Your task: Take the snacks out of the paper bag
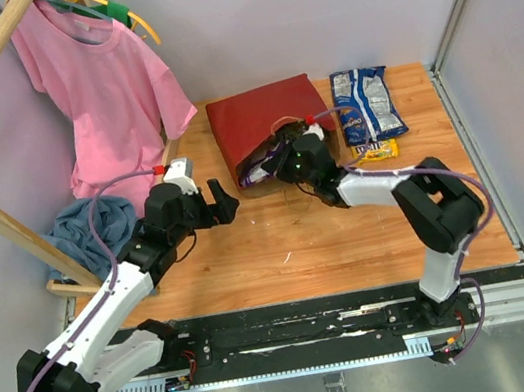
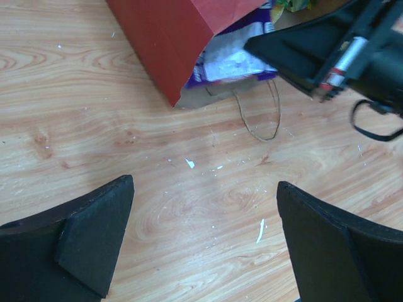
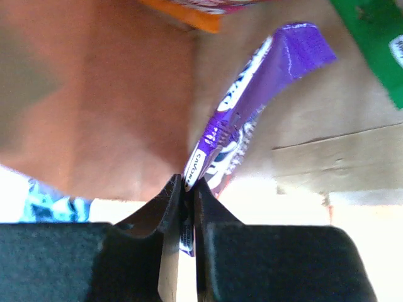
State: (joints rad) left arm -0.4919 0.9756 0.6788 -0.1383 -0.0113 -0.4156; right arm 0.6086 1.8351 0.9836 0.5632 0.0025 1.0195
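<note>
The red paper bag [image 1: 264, 119] lies on its side on the wooden table, mouth toward the arms. My right gripper [image 1: 289, 163] reaches into that mouth. In the right wrist view it [image 3: 189, 182] is shut on the edge of a purple snack packet [image 3: 252, 94], against the bag's brown inside [image 3: 126, 94]. An orange packet [image 3: 189, 12] and a green one [image 3: 378, 44] lie deeper in. A blue-white cookie bag [image 1: 368, 104] and a yellow candy pack [image 1: 376, 150] rest on the table right of the bag. My left gripper [image 1: 223, 203] [image 2: 204, 182] hovers open over bare wood, short of the bag [image 2: 170, 44].
A pink shirt [image 1: 107, 91] hangs on a wooden rack [image 1: 2, 216] at the back left. Below it lies a blue cloth heap [image 1: 91, 231]. The bag's thin handle [image 2: 261, 119] loops on the table by the mouth. Grey walls close off the back and right.
</note>
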